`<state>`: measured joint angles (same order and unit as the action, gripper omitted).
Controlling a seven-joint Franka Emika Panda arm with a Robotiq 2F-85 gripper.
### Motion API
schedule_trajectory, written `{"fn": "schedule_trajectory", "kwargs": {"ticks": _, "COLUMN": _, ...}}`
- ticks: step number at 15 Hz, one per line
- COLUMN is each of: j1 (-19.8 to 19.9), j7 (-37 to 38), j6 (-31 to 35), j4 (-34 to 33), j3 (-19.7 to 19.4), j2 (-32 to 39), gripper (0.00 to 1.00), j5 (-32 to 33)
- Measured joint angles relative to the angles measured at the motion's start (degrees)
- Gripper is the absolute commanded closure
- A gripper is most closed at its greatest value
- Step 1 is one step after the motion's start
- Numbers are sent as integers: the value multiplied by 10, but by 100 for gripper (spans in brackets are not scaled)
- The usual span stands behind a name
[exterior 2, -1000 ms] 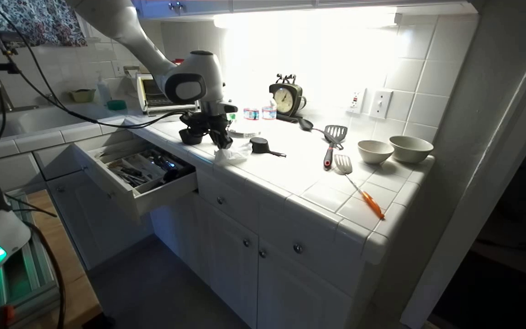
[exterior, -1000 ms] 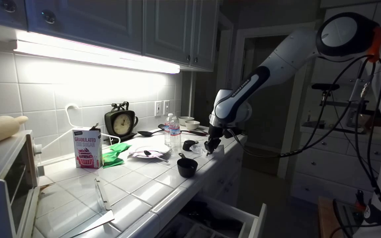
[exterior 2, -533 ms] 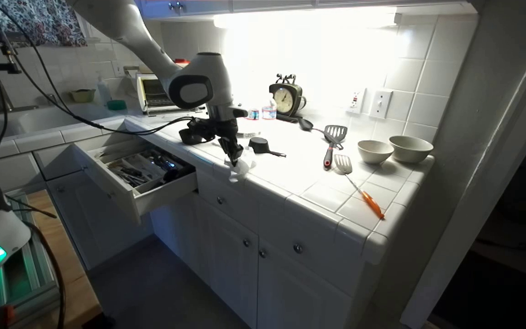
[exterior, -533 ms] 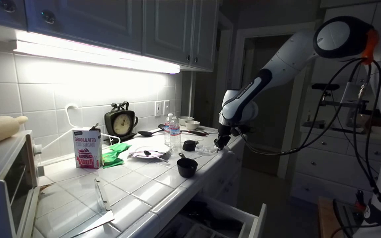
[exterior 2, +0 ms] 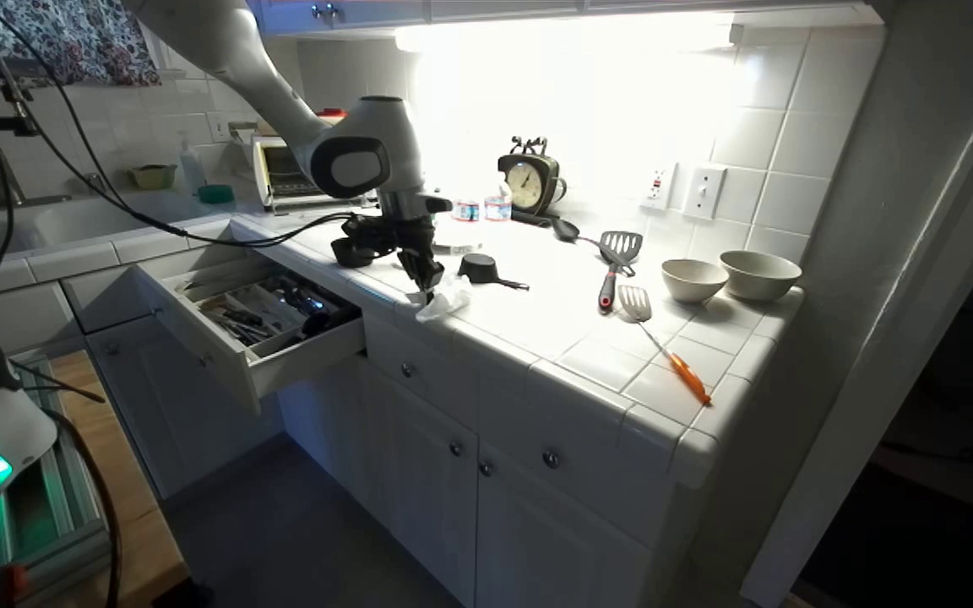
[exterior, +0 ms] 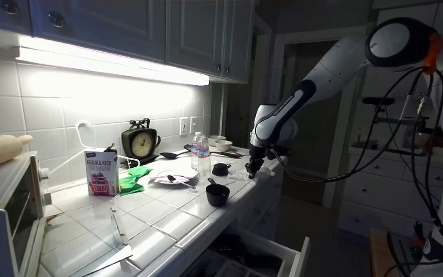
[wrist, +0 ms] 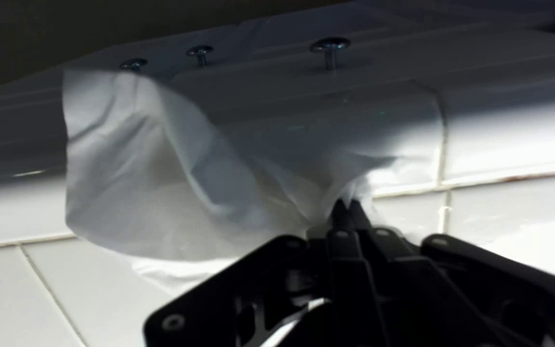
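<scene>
Fingers (wrist: pixel 341 220), nearly together, pinch a thin white sheet (wrist: pixel 162 212), perhaps paper, well apart from the "GRANULATED SUGAR" carton (exterior: pixel 102 173).

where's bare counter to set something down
Free: tiles between the orange-handled spatula and the white sheet in the gripper; also between the sugar box and the black cup nearer the open drawer. Crowded: around the bottles and plate.

Kitchen: sink (exterior 2: pixel 73 226), toaster oven (exterior: pixel 14 209), cutlery drawer (exterior 2: pixel 309 359).
</scene>
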<state>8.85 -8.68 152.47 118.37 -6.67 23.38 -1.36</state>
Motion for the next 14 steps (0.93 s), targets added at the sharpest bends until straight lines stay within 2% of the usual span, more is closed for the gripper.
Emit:
{"fn": "schedule_trajectory", "kwargs": {"ticks": 5, "j1": -16, "j7": 0, "j6": -2, "j4": 1, "j3": 30, "j2": -2, "gripper": 100, "j5": 0}}
{"fn": "schedule_trajectory", "kwargs": {"ticks": 14, "j1": -16, "j7": -1, "j6": -24, "j4": 1, "j3": 66, "j2": -6, "gripper": 100, "j5": -7}}
